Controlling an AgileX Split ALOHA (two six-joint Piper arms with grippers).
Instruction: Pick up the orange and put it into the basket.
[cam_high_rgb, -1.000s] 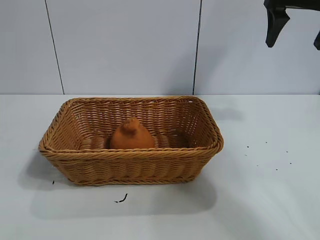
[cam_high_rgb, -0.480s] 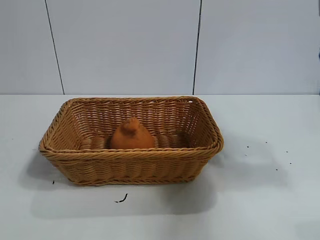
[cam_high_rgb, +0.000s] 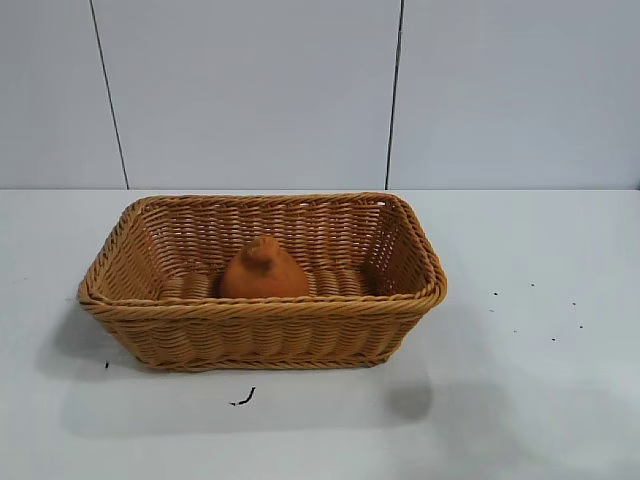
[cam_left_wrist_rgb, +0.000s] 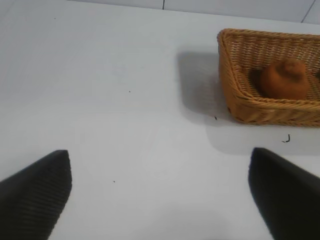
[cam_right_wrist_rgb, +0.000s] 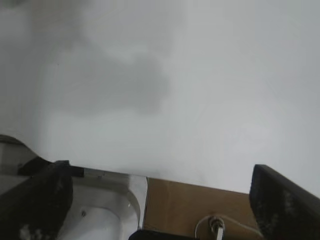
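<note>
The exterior camera stood off the front edge of the table (cam_high_rgb: 560, 400), somewhat above it, facing the back wall (cam_high_rgb: 250, 90), with the basket (cam_high_rgb: 262, 335) left of centre and fairly near. The left wrist camera looked forward and down across bare tabletop between the left gripper (cam_left_wrist_rgb: 160, 192)'s widely parted fingers; it shared the basket and the orange (cam_left_wrist_rgb: 284, 80) with the exterior view, seen from farther left. The right wrist camera pointed steeply down, close to the table's edge, between the right gripper (cam_right_wrist_rgb: 160, 200)'s spread fingers, and probably shared nothing with the others.
</note>
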